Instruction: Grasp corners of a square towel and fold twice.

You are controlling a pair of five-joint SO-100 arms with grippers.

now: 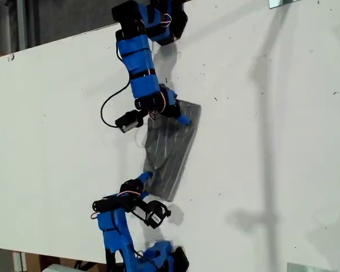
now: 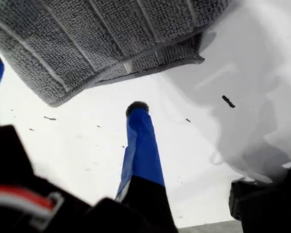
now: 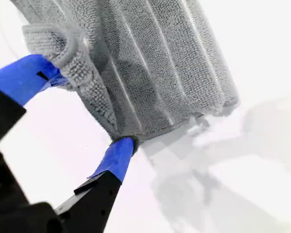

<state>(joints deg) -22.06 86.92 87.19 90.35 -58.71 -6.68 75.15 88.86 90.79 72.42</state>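
The towel [image 1: 169, 152] lies on the white desk [image 1: 272, 141] as a narrow grey strip. Doubled edges in both wrist views suggest one fold is done. In the exterior view one arm stands at each short end, the placement needed to carry one end over the other; which arm is which cannot be matched. My first tool [image 2: 65, 92] is spread open, with a towel corner [image 2: 53, 99] showing between its fingers; contact cannot be confirmed. My second tool [image 3: 82, 107] is also spread, straddling a bunched edge: one fingertip [image 3: 123, 145] meets the hem, the other sits beside a curled corner [image 3: 63, 41]. Neither is clamped yet; closing is likely next.
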